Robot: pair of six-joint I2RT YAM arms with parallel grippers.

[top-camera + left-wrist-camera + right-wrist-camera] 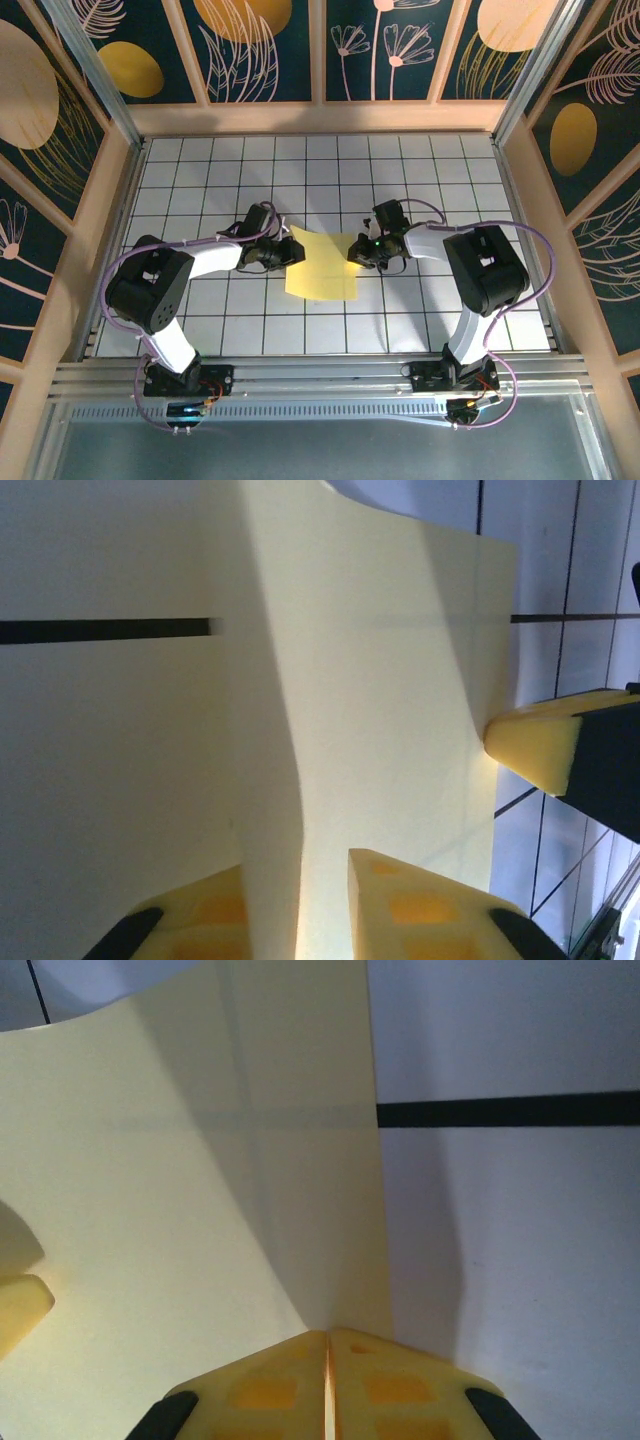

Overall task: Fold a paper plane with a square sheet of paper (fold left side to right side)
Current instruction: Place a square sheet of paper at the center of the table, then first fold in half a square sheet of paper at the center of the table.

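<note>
Square sheet of paper (322, 268) lies pale yellow at the middle of the white gridded table (200, 330), between the two grippers, its middle on the tiles and its left and right edges curling upward. At its left edge, the left gripper (282, 250) has its yellow-padded fingers (420, 905) a little apart, and the raised edge runs up through the gap without being pinched. At the right edge, near the far corner, the right gripper (362, 250) has its pads (400, 1385) pressed together on the lifted margin.
</note>
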